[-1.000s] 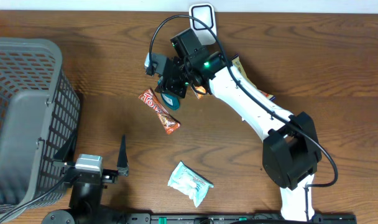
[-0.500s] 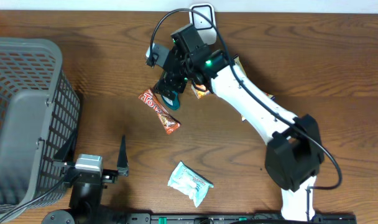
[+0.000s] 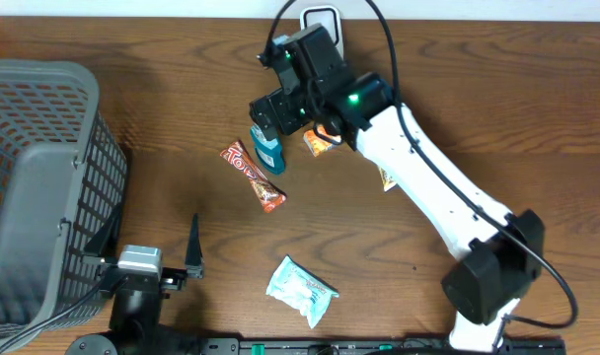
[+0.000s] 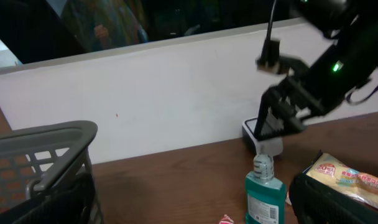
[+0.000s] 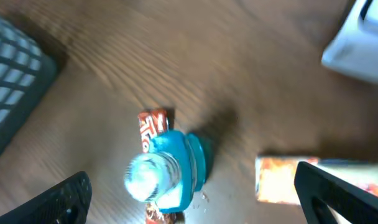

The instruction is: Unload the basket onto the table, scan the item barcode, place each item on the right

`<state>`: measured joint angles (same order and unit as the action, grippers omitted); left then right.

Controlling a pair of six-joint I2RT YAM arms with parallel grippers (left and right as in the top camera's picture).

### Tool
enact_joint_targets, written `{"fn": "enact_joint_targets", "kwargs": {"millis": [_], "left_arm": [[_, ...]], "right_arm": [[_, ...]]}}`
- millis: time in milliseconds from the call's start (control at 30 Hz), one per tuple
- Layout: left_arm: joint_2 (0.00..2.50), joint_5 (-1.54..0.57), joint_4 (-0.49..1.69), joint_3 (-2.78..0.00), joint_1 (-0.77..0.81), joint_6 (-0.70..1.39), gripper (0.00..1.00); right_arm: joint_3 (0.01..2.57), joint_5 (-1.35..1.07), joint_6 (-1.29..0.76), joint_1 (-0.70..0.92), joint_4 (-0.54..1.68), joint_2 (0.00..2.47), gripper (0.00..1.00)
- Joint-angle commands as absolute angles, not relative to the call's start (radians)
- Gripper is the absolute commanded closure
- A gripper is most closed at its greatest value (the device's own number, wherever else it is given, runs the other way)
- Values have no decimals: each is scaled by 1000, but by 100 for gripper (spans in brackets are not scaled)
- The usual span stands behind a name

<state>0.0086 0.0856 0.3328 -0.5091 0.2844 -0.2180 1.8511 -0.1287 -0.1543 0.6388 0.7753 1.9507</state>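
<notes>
At the near edge the left gripper (image 3: pixel 149 247) rests beside the grey basket (image 3: pixel 43 177), jaws spread and gripping nothing. Further in lie a pale green packet (image 3: pixel 300 290) and a red candy bar (image 3: pixel 253 176). Just beyond the bar the teal bottle (image 3: pixel 267 151) stands upright on the table (image 3: pixel 537 108). The right gripper (image 3: pixel 276 113) hangs above it, jaws spread wide. In the blurred wrist view the cap sits between the fingers (image 5: pixel 68 196), seemingly touching neither. A white device (image 3: pixel 321 22) stands at the far edge.
</notes>
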Motion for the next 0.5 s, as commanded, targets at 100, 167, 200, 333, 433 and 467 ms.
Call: {"fn": "enact_joint_targets", "kwargs": {"millis": [100, 167, 200, 333, 433, 467], "left_arm": [[3, 99, 319, -511, 289, -260, 0], [3, 99, 320, -511, 289, -281, 0], [3, 99, 320, -511, 289, -281, 0], [3, 99, 320, -511, 289, -281, 0], [3, 99, 320, -511, 289, -281, 0], [3, 99, 320, -511, 289, -281, 0]], "right_arm": [[1848, -104, -265, 683, 824, 2005, 1], [1848, -104, -265, 700, 828, 2005, 1], [1848, -104, -265, 707, 828, 2005, 1], [1848, -62, -265, 741, 828, 2005, 1], [1848, -55, -226, 761, 829, 2005, 1], [1848, -54, -199, 770, 830, 2006, 1]]}}
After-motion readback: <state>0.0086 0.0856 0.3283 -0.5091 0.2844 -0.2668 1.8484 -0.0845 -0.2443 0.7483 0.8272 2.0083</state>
